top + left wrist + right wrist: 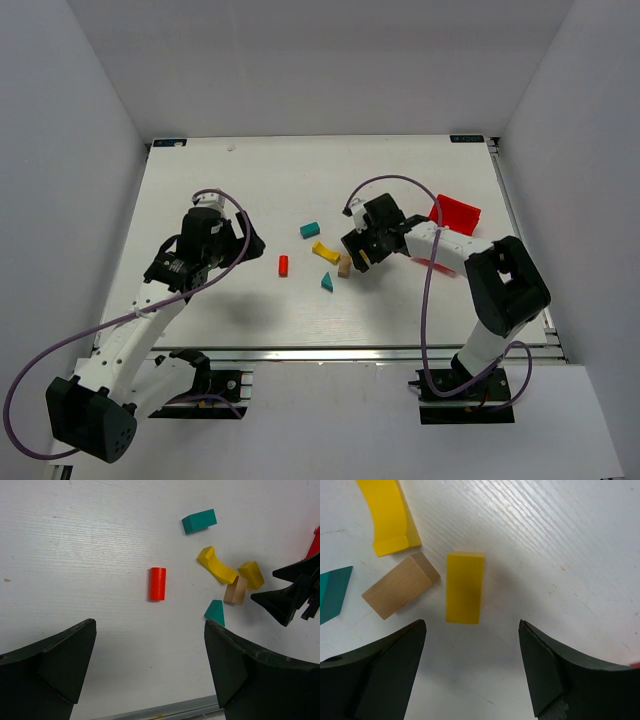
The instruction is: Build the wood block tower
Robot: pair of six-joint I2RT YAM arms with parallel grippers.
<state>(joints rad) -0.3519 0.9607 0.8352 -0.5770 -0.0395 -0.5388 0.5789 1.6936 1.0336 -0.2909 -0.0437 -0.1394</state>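
The blocks lie loose on the white table [250,180], none stacked. A red cylinder [283,265] lies alone to the left. A teal block [310,229], yellow arch [324,251], tan block [345,265] and teal triangle [327,282] cluster in the middle. My right gripper [472,665] is open and empty, just short of a flat yellow block [464,587] that lies beside the tan block [400,585] and the arch [387,515]. My left gripper [150,665] is open and empty, above the table near the red cylinder [157,583] and the teal triangle [215,612].
A red plastic bin [458,215] sits at the right, behind the right arm. The right gripper's black fingers [285,600] show in the left wrist view next to the yellow block [251,574]. The table's near edge [165,712] shows at the bottom of the left wrist view.
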